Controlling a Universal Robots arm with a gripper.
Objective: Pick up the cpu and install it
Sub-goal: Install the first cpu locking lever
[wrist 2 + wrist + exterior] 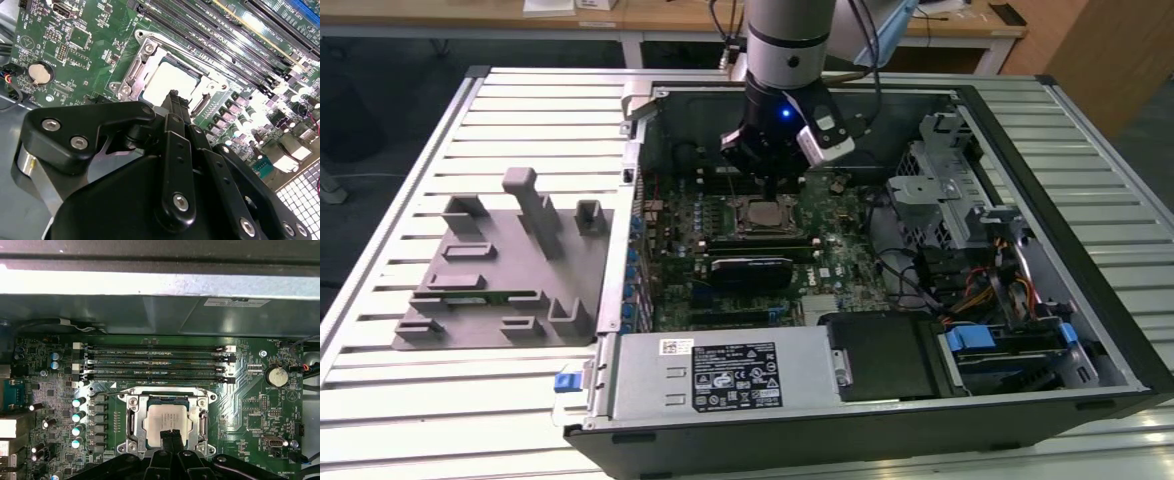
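The cpu, a silvery square chip, lies flat inside the metal-framed socket on the green motherboard. It also shows in the second wrist view as the cpu and in the exterior view as the cpu. My gripper hangs just above the chip's near edge, its two black fingers pressed together with nothing between them. In the second wrist view the gripper has its tips over the chip's edge. In the exterior view the gripper stands inside the open computer case, right over the socket.
A grey plastic fixture tray lies on the slatted table at the exterior view's left. Inside the case, memory slots run beside the socket. A power supply, a drive cage and cables crowd the case.
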